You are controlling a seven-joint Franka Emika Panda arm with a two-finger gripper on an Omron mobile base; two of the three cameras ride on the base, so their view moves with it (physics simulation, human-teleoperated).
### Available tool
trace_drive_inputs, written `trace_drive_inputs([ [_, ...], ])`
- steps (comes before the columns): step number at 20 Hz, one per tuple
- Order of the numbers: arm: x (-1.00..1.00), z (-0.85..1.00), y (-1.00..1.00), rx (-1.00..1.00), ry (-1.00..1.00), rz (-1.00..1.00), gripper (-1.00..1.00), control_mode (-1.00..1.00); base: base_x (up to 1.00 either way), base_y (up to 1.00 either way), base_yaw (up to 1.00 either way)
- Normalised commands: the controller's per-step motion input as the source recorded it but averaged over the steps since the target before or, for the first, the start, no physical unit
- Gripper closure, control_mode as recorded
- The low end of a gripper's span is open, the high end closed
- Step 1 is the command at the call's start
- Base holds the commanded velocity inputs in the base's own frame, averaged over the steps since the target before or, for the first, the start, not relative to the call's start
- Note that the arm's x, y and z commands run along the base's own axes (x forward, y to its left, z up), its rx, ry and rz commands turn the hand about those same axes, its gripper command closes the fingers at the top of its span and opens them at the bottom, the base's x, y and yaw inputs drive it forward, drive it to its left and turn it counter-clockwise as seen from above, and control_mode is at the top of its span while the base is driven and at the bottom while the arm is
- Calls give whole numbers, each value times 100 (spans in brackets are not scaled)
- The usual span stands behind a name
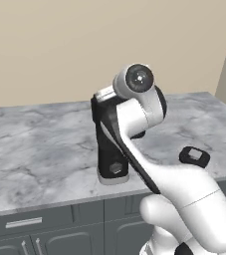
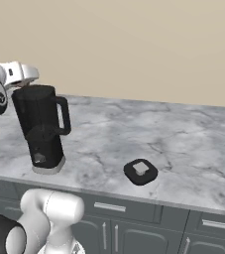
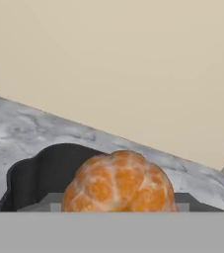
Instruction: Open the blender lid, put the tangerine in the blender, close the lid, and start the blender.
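Note:
The tangerine fills the lower middle of the hand view, close to the camera and just above the open mouth of the blender. The black blender stands on the counter with no lid on its jar, its handle to the right. My gripper hovers right over the jar's top, shut on the tangerine; its fingertips are hidden. In the left base view my arm covers much of the blender. The blender lid lies flat on the counter near the front edge, also seen as the blender lid.
The grey marble counter runs wide to the right of the blender, against a beige wall. Dark cabinet drawers sit below its front edge.

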Motion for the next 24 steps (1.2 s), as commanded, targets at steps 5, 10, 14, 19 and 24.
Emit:
trace_drive_inputs([
  [5,28,-16,21,4,20,8,100,-100,0,0,0],
  [10,28,-33,0,9,20,10,100,-100,0,0,0],
  [14,5,-69,-30,12,12,3,100,-100,0,0,0],
  [19,9,-76,-2,7,14,1,100,-100,0,0,0],
  [24,1,-87,8,0,19,0,100,-100,0,0,0],
])
